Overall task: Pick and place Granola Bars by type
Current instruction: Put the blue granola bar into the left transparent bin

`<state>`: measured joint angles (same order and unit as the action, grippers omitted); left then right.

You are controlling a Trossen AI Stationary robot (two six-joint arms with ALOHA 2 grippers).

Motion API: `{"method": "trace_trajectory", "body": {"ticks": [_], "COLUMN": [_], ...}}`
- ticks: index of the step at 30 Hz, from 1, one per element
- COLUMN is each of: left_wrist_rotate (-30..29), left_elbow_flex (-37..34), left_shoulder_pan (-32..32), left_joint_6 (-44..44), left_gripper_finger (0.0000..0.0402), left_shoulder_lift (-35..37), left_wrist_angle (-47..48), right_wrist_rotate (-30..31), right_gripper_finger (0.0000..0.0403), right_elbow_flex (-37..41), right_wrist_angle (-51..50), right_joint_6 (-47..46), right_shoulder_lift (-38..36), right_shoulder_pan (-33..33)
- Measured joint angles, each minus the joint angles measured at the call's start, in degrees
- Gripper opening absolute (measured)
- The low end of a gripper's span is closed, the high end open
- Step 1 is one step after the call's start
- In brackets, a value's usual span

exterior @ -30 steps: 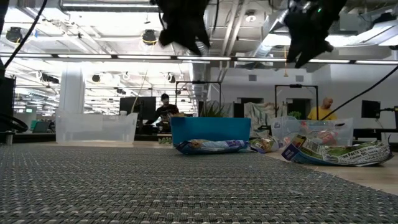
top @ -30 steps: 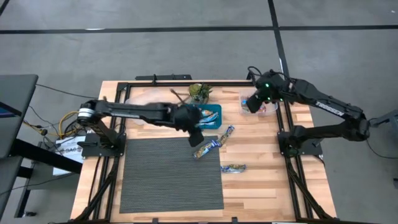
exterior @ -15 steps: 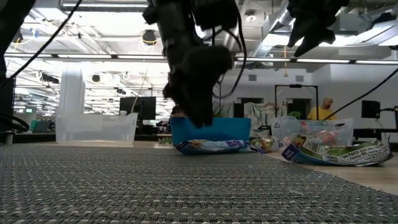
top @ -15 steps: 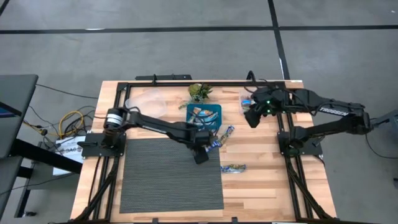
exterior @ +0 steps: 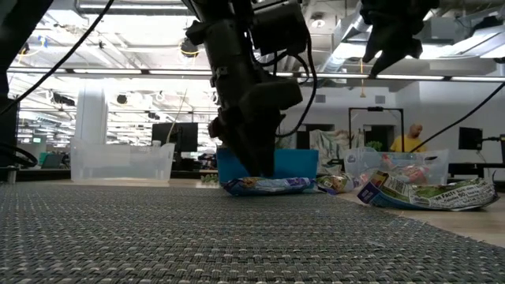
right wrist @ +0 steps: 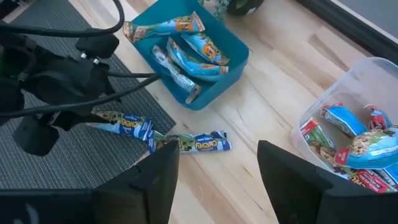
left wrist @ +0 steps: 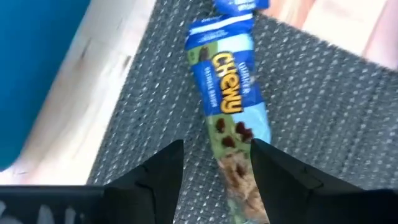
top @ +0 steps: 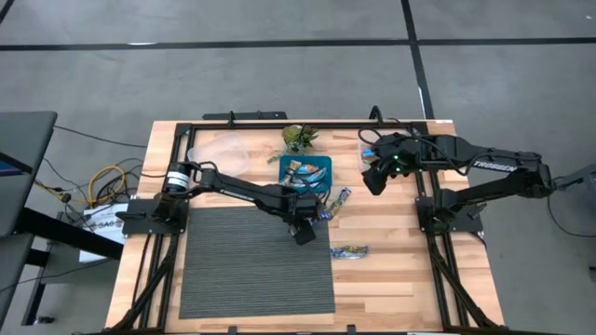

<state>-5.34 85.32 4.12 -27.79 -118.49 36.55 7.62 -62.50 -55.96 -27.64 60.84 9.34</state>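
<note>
Now lowered from above the blue bin [top: 306,172], the left hand [left wrist: 214,163] straddles a blue Chewy bar [left wrist: 230,112], open, grasp pending.

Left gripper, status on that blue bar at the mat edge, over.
Left gripper open, straddling the blue bar on the mat. Right gripper open, hovering near the clear tub. Nothing in the way.

Shiny blue-wrapped granola bars [right wrist: 186,46] fill a teal tray; two [right wrist: 124,124] lie beside it, another [top: 349,250] apart, perhaps green.
</note>
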Motion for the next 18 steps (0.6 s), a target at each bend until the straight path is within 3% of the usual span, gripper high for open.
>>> {"method": "trace_trajectory", "body": {"ticks": [11, 14, 18], "left_wrist_rotate": [1.4, 1.2, 2.5], "left_elbow_flex": [0.3, 1.4, 3.8], "left_shoulder_pan": [0.2, 0.2, 0.1], "left_joint_6": [-1.4, -1.1, -0.6], "left_gripper_finger": [0.017, 0.0134, 0.0055], "left_shoulder_lift": [-2.5, -2.3, -2.2], "left_wrist_angle": [1.0, 2.0, 2.2], "right_wrist_rotate": [-0.1, -0.1, -0.1], "right_gripper_finger": [0.0198, 0.0196, 0.0196], "right_elbow_flex": [0.0, 0.0, 0.0], "right_wrist_angle": [1.0, 1.2, 1.4], "right_joint_6": [0.6, 1.0, 1.1], "right_shoulder_lift": [0.0, 0.0, 0.0], "right_shoulder_pan": [0.0, 0.0, 0.0]}}
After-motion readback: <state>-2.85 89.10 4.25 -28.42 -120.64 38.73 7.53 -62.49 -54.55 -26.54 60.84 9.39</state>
